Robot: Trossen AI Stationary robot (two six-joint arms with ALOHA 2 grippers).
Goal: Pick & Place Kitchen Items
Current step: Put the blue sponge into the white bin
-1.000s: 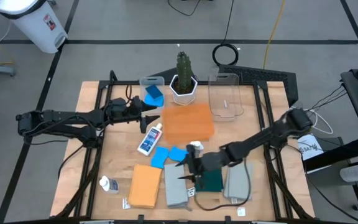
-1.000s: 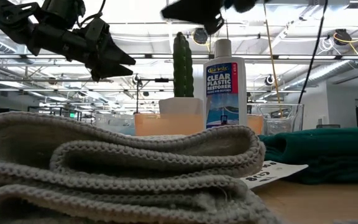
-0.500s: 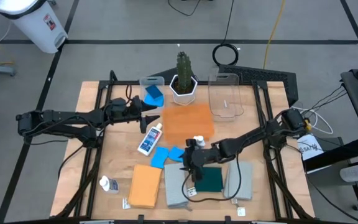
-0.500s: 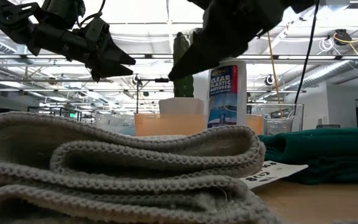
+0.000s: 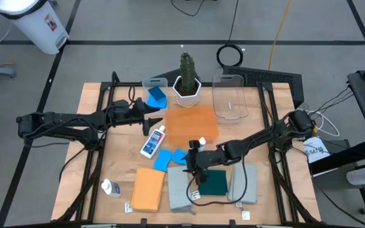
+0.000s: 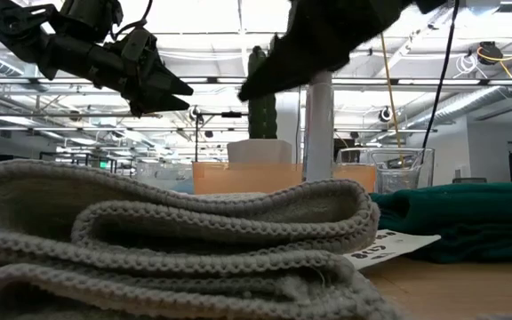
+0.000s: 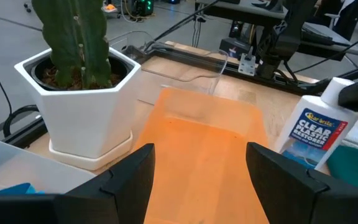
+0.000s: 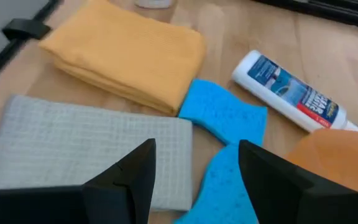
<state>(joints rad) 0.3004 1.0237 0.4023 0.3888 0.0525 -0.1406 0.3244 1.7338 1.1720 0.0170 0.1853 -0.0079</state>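
Note:
A white labelled bottle [image 5: 201, 144] stands upright on the table by the orange tray's near edge; it also shows in the low view [image 6: 318, 124] and the left wrist view [image 7: 319, 127]. My right gripper [image 5: 191, 168] is open and hovers just near-side of it, over two blue sponges [image 8: 225, 115] and a grey folded cloth [image 8: 86, 143]. My left gripper [image 5: 153, 120] is open and empty, held above the tray's left edge. A second bottle [image 5: 153, 141] lies flat. An orange cloth [image 5: 147, 189] and a dark green cloth [image 5: 213, 182] lie near the front. My right gripper has nothing between its fingers. Its far outer side stands right against the upright bottle's cap [image 7: 337, 90]. I cannot tell whether it touches the bottle.
A cactus in a white pot [image 5: 187, 82] stands at the back between a clear bin [image 5: 155, 95] holding a blue sponge and a second clear bin [image 5: 229, 98]. The orange tray [image 5: 191, 125] lies mid-table. A small bottle [image 5: 111, 187] lies front left, another grey cloth [image 5: 243, 183] front right.
My right gripper has moved down and toward the table's far edge, up beside the upright bottle, staying open. The bottle has turned about on its base, from label facing the near edge to narrow side, and slid slightly toward the far edge.

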